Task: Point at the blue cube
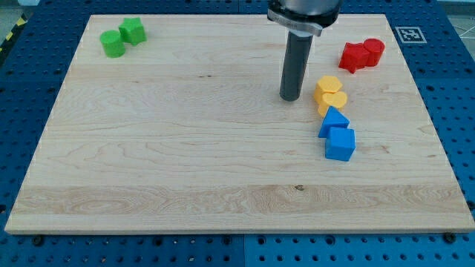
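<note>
The blue cube [341,144] lies on the wooden board [185,163] at the view's right, below the middle. A second blue block [333,122], with a peaked top, touches it from above-left. My tip [290,98] rests on the board above and to the left of the blue cube, well apart from it. The tip stands just left of two yellow blocks, one [326,87] above the other [332,101], with a small gap between tip and blocks.
Two red blocks, one [355,58] left of the other [373,50], sit near the view's top right. Two green blocks, a round one [113,44] and an angular one [133,30], sit at the top left. A marker tag [407,34] lies beyond the board's top right corner.
</note>
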`<action>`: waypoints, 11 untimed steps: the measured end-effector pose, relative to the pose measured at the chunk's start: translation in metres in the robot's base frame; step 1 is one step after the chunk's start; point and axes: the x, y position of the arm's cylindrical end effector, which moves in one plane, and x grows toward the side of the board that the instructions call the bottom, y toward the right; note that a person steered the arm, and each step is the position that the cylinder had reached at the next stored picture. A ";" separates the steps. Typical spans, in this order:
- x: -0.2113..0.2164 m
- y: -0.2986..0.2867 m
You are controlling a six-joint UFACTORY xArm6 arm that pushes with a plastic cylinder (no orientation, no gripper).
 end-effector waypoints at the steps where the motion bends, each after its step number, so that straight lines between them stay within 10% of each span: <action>1: 0.033 -0.002; 5: 0.163 0.038; 11: 0.137 0.064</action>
